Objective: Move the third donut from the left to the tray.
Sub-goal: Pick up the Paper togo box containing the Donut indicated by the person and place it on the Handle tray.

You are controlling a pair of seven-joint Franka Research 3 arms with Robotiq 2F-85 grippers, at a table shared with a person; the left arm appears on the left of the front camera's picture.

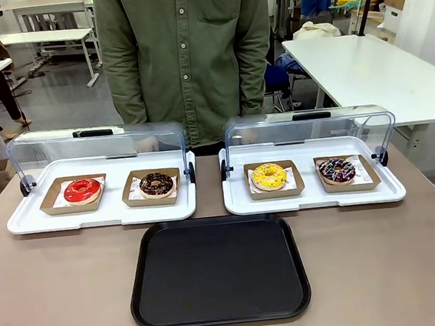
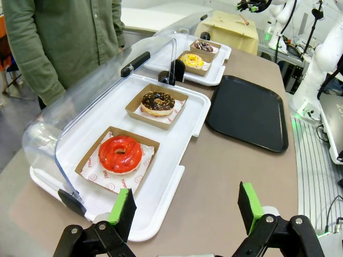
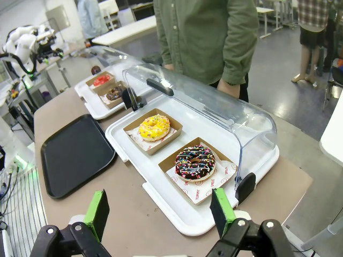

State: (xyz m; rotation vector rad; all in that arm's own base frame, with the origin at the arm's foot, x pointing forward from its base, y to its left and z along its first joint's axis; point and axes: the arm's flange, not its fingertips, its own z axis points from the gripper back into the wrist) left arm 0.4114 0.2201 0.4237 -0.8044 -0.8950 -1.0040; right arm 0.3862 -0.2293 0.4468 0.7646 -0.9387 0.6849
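The third donut (image 1: 269, 176), yellow-iced with small sprinkles, rests on a brown cardboard liner in the right white tray (image 1: 313, 198); it also appears in the right wrist view (image 3: 154, 127) and far off in the left wrist view (image 2: 191, 59). The black tray (image 1: 219, 271) lies bare at the table's front middle, also seen from the left wrist (image 2: 247, 111) and the right wrist (image 3: 75, 152). My left gripper (image 2: 186, 211) stands open above the table's left end, nothing between its fingers. My right gripper (image 3: 161, 214) is open above the right end, near the sprinkled dark donut (image 3: 195, 161).
A red donut (image 1: 82, 191) and a chocolate donut (image 1: 156, 184) sit in the left white tray (image 1: 103, 216). Both clear lids (image 1: 96, 144) are swung up at the back. A person in a green shirt (image 1: 185, 50) stands at the far edge.
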